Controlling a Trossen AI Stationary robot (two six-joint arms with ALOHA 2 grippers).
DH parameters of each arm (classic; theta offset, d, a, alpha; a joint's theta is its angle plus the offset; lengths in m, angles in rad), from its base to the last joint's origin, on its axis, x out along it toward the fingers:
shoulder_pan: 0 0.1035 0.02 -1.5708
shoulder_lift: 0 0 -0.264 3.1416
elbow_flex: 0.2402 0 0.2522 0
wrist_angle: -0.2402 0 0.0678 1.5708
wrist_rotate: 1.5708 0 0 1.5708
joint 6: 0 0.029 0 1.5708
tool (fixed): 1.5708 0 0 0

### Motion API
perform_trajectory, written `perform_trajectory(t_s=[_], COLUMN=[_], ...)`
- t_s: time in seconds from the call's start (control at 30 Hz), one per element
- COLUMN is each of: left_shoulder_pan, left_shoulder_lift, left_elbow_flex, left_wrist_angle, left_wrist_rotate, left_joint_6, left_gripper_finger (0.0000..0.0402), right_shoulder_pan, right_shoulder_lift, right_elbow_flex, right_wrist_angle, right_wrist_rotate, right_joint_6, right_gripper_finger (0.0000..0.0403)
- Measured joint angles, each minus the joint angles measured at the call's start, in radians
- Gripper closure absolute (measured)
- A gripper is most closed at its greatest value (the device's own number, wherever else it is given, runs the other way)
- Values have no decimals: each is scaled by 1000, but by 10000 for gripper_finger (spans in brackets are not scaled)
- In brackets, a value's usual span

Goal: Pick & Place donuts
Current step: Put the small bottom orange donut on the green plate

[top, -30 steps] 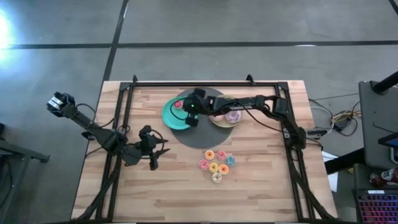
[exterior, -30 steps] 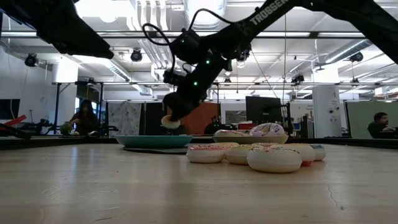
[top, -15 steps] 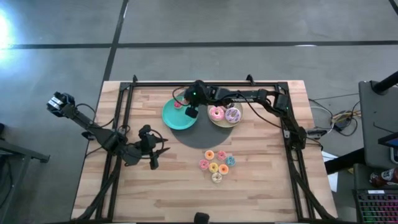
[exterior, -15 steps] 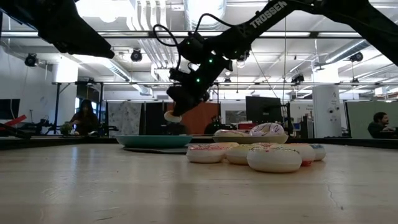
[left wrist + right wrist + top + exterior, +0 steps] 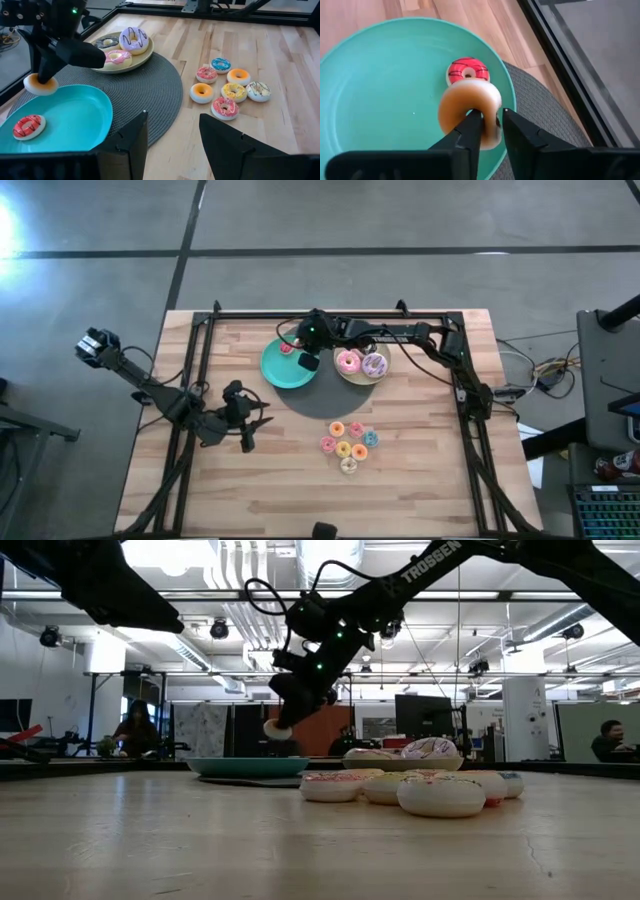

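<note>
We see the right gripper (image 5: 487,131) hanging above the teal plate (image 5: 281,370), which sits left of centre in the upper half of the high view. Its two fingers (image 5: 467,132) are clenched on a small orange donut (image 5: 468,112), one finger through the ring's hole and the other outside it. In the low view that donut (image 5: 277,727) hangs clear of the plate (image 5: 247,766), with a gap of air beneath it.

On the plate lies a red donut (image 5: 468,71) with dark stripes, near the rim. In the high view it shows as a small red spot (image 5: 285,348) at the upper part of the plate.

Just right of the teal plate, a beige plate (image 5: 131,60) carries three bigger donuts: a pink one (image 5: 118,57), a lilac one with dark drizzle (image 5: 133,39), and a chocolate one (image 5: 106,42) partly hidden behind the arm. Both plates rest on a round grey mat (image 5: 318,400).

Lower right of the mat, on the bare wooden table (image 5: 420,470), sits a cluster of small donuts (image 5: 348,445). The left wrist view shows six there: blue (image 5: 220,64), red (image 5: 206,74), two orange (image 5: 238,76) (image 5: 202,92), yellow (image 5: 234,91) and white (image 5: 258,90), plus a pink one (image 5: 224,107) in front.

The left gripper (image 5: 250,442) waits over the table in the lower left of the high view, its fingers (image 5: 131,137) spread apart with nothing between them.
</note>
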State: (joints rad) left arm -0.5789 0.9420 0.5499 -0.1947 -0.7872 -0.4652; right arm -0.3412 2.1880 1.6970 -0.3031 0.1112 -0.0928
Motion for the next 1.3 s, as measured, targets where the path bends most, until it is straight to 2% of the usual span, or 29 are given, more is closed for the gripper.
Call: perform_trajectory(t_s=[0.2,0.67,0.9,1.3], left_shoulder_pan=[0,0,0,0], left_shoulder_lift=[0,0,0,0], left_elbow_flex=[0,0,0,0], left_wrist_angle=[0,0,0,5], left_wrist_rotate=[0,0,0,0], left_joint_6=[0,0,0,-1], left_gripper_finger=[250,250,250,250], right_shoulder_pan=[0,0,-1,-4], right_shoulder_lift=[0,0,0,-2], right_elbow_flex=[0,0,0,110], right_wrist_angle=[1,0,-1,-128], right_wrist_rotate=[-6,-11,-86,-89], right_joint_6=[4,15,42,120], right_gripper_finger=[305,281,261,261])
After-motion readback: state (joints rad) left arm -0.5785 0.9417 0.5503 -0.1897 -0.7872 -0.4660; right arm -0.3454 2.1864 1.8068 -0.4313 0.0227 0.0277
